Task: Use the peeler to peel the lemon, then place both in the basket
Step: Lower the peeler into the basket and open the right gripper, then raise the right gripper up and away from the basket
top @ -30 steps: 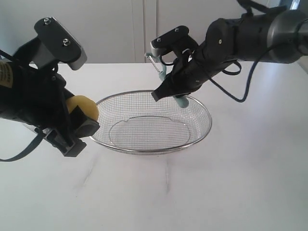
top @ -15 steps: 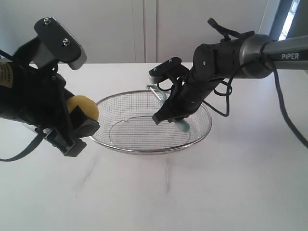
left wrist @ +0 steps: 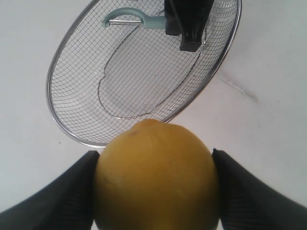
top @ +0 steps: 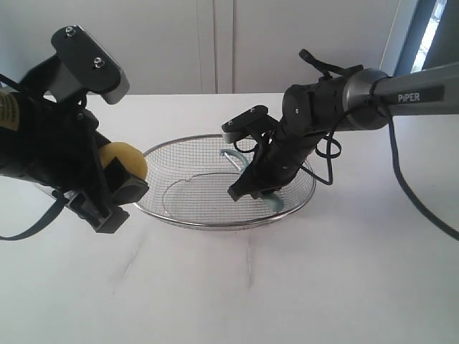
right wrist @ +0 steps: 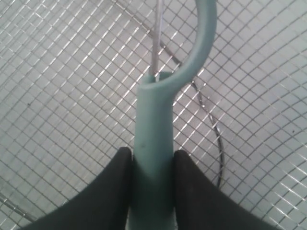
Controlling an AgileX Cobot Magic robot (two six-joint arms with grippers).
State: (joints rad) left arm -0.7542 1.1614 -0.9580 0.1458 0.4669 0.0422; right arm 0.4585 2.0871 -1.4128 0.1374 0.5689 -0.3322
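The yellow lemon [top: 123,161] [left wrist: 156,177] is pinched between the two black fingers of my left gripper [top: 120,179] [left wrist: 154,184], held in the air just left of the wire mesh basket [top: 201,218] [left wrist: 67,62]. My right gripper [top: 252,188] [right wrist: 152,160] is down inside the basket, shut on the teal handle of the peeler [top: 272,202] [right wrist: 153,120]. The peeler's curved head [top: 231,155] [left wrist: 122,19] points toward the basket's far wall, close over the mesh [right wrist: 62,86].
The basket stands in the middle of a white table [top: 323,287]. A pale wall with cabinet seams [top: 215,43] rises behind it. The right arm's cable [top: 401,179] loops over the table's right side.
My right gripper has come down with the peeler from above the basket's far rim into the basket. The left gripper and lemon have stayed still.
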